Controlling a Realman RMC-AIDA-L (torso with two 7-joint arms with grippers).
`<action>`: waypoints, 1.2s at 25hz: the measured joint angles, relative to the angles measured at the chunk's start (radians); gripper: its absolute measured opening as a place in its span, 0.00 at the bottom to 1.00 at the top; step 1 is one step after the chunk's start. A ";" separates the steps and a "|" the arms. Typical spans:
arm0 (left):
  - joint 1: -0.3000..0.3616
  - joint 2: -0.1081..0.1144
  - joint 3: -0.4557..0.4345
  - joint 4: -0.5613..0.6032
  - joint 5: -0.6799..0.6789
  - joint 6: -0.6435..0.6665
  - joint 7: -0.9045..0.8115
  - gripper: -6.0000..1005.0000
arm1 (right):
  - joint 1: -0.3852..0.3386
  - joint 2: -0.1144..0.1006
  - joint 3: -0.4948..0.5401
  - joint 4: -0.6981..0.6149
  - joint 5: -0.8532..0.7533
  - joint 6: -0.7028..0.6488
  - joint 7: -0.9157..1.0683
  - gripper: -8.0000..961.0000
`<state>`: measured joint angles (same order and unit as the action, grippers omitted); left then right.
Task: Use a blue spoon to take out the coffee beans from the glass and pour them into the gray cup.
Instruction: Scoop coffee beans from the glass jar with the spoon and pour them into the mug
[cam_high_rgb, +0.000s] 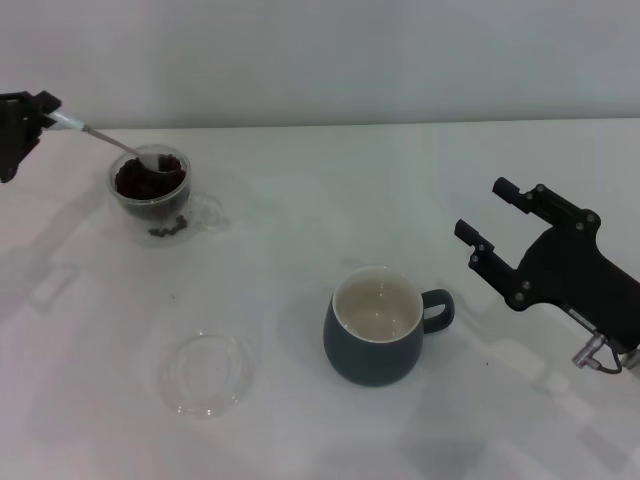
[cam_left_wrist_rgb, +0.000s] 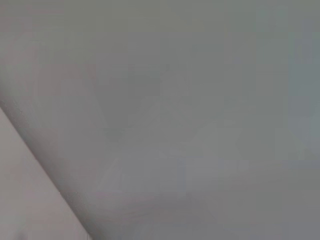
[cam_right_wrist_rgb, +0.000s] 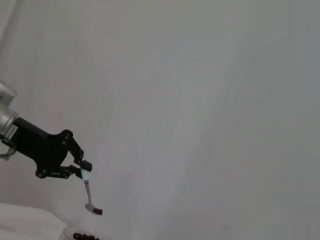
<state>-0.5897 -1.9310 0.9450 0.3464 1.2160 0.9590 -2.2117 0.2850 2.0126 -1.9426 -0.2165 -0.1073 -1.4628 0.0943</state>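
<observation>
Your left hand (cam_high_rgb: 40, 112) is clamped on the pale end of the blue spoon (cam_high_rgb: 110, 140), up at the far left of the table (cam_high_rgb: 320, 200) and just beside the glass (cam_high_rgb: 152, 195). From that hand the spoon slopes down so its metal bowl sits at the mouth of the glass, over the coffee beans (cam_high_rgb: 150, 180) heaped inside; in the right wrist view the same hand (cam_right_wrist_rgb: 84, 170) holds the spoon (cam_right_wrist_rgb: 89, 197) with a bean or two at its tip, just above the beans (cam_right_wrist_rgb: 85, 236) in the glass. More beans show low down in the glass. Nearer you from the glass lies a flat clear round dish (cam_high_rgb: 205, 372). The gray cup (cam_high_rgb: 380, 325) stands well apart from the glass, toward the middle of the table, upright, its handle turned to your right, its cream inside showing no beans. Your right hand (cam_high_rgb: 497, 232) hangs beyond the cup's handle side, fingers apart, gripping nothing.
</observation>
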 joint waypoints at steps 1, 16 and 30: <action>0.000 0.000 0.000 0.000 0.000 0.000 0.000 0.14 | 0.000 0.000 0.000 0.000 0.000 0.000 0.000 0.60; -0.024 -0.022 0.011 0.007 0.011 0.115 0.010 0.14 | 0.002 0.000 0.041 -0.001 0.012 -0.002 -0.005 0.60; -0.115 -0.077 0.016 0.002 0.168 0.180 0.049 0.14 | -0.007 -0.002 0.243 0.015 0.012 -0.001 0.039 0.60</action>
<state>-0.7050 -2.0081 0.9608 0.3483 1.3842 1.1391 -2.1627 0.2777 2.0105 -1.6997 -0.2014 -0.0949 -1.4634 0.1333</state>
